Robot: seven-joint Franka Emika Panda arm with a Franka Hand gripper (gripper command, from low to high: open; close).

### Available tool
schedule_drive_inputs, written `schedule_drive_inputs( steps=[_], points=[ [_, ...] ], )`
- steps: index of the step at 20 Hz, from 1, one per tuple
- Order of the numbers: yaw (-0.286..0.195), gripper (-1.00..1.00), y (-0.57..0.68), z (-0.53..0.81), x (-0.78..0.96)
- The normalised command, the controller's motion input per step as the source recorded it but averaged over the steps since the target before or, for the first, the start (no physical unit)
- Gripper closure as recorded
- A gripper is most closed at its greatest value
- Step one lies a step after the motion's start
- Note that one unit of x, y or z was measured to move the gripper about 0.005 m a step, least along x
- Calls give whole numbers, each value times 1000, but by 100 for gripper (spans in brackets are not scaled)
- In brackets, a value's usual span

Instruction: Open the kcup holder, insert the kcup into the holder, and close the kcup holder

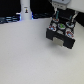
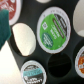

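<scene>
— Hovering where?
— Upper right of the exterior view: the end effector is hanging over the kcup holder on the white surface.
— Gripping anything?
— No. The kcup is sitting in a compartment, beside an empty one.

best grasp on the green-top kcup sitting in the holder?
Judging by its pose, pinch the kcup across its round rim from straight above: it sits upright in the kcup holder, only its lid showing, sides sunk in the slot. Neighbouring slots are empty, so finger room looks fine.
</scene>
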Motion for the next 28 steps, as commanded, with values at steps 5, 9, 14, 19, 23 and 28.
schedule_drive_inputs(
  steps=[5,9,14,19,23,28],
  points=[
    [45,-100,-357,380,605],
    [14,-100,-231,229,762],
    [-4,-100,-88,178,839],
    [9,-100,-45,111,818],
    [46,-100,0,5,717],
    [95,-100,-29,-194,580]
  ],
)
